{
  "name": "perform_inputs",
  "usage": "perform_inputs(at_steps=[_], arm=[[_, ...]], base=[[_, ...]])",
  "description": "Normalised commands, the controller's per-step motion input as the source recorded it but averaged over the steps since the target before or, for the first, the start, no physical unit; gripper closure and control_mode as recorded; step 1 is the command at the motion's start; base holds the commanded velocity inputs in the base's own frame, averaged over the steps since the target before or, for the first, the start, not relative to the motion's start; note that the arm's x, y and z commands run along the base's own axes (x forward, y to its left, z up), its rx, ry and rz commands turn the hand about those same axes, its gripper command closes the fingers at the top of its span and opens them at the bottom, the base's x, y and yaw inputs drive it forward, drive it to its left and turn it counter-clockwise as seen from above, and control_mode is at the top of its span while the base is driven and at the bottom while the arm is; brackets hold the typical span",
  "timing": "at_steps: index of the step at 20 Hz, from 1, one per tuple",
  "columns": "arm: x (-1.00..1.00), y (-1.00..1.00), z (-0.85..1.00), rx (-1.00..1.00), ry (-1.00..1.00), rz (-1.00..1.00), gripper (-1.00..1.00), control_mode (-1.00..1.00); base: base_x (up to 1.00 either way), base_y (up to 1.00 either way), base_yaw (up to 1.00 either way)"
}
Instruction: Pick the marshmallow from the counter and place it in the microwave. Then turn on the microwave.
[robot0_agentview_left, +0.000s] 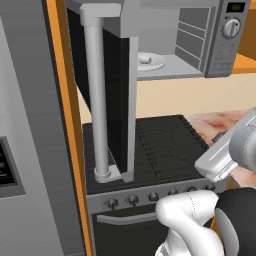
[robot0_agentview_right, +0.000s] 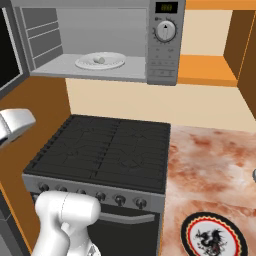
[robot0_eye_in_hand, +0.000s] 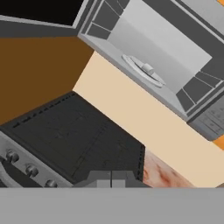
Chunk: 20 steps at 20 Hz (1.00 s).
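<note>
nearest the lens, the robot's white arm (robot0_agentview_left: 192, 220) rises in front of the black stovetop (robot0_agentview_right: 107, 147) and its row of knobs, its gripper (robot0_eye_in_hand: 111, 180) clenched tight with nothing between the jaws, held low over the near edge of the stove and well apart from the appliance above. the marshmallow (robot0_agentview_right: 101, 60) already sits inside the microwave (robot0_agentview_right: 162, 45), a small pale lump on the round white plate (robot0_agentview_right: 116, 63) on the oven floor. the microwave door (robot0_agentview_left: 112, 100) hangs wide open, swung out to the left, its long grey bar handle (robot0_agentview_left: 95, 95) standing upright toward the camera. to the right of the stove lies the mottled pinkish-red counter (robot0_agentview_right: 210, 170), with a round red-and-black dish (robot0_agentview_right: 212, 235) at its near edge. the placing step looks complete; what remains appears to be shutting the door and switching the oven on. the next move likely calls for bringing the closed fingers to the outer face of the open door and pushing it to the right until it shuts, then reaching up to the round dial (robot0_agentview_right: 165, 31) on the panel at the far right.
</note>
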Motion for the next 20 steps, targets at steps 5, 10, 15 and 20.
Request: perform_inputs(at_steps=[5, 10, 15, 20], arm=[[-0.36, 0.1, 0.02, 0.0, 0.01, -0.01, 1.0, -1.0], [-0.33, 0.11, 0.01, 0.0, 0.01, 0.0, 1.0, -1.0], [-0.3, 0.13, 0.03, 0.0, 0.0, 0.0, 1.0, -1.0], [-0.25, 0.2, 0.05, -0.01, 0.0, -0.01, 1.0, -1.0]], base=[[0.0, 0.0, 0.0], [0.0, 0.0, 0.0], [0.0, 0.0, 0.0], [0.0, 0.0, 0.0]])
